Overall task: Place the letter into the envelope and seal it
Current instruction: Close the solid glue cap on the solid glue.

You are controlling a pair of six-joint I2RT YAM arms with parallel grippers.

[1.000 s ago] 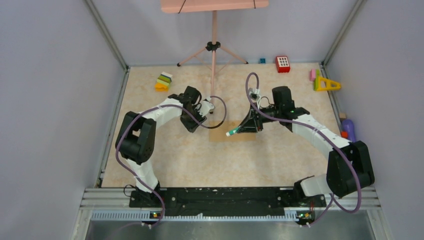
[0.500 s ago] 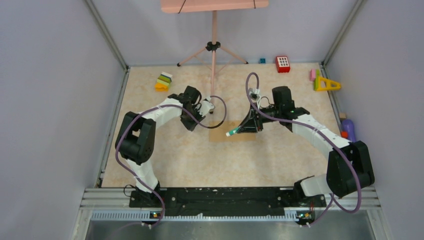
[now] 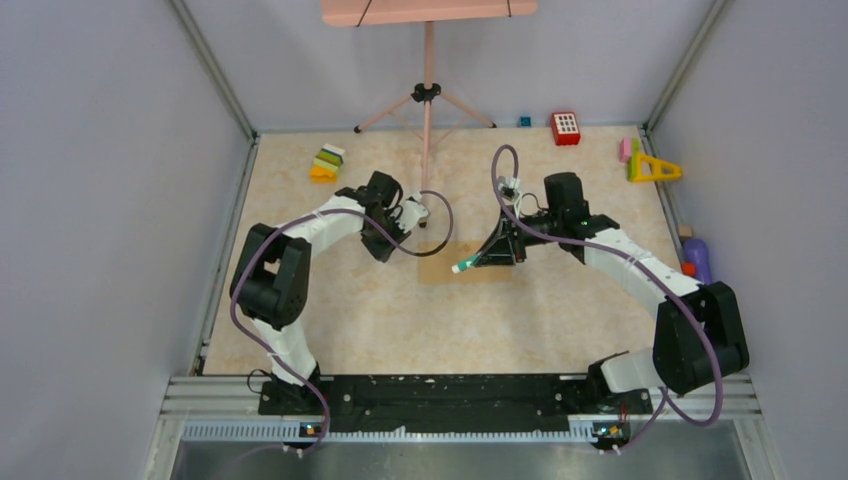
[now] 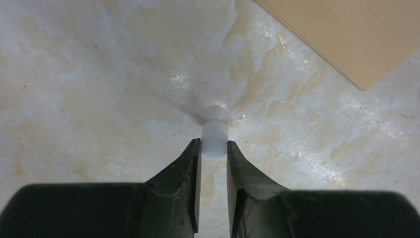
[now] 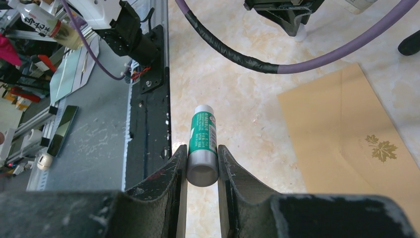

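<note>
The brown kraft envelope lies flat mid-table, between the two grippers; its corner shows in the left wrist view, and its face with a gold leaf mark in the right wrist view. The letter does not show in any view. My right gripper is shut on a green-labelled glue stick, held level over the envelope's left end, tip pointing left. My left gripper is shut on a small white cap that stands on the table just left of the envelope's left edge.
A pink tripod stand stands at the back centre. Stacked toy blocks lie back left, a red block and a yellow triangle back right, a purple bottle at the right wall. The left arm's purple cable loops over the envelope's far edge.
</note>
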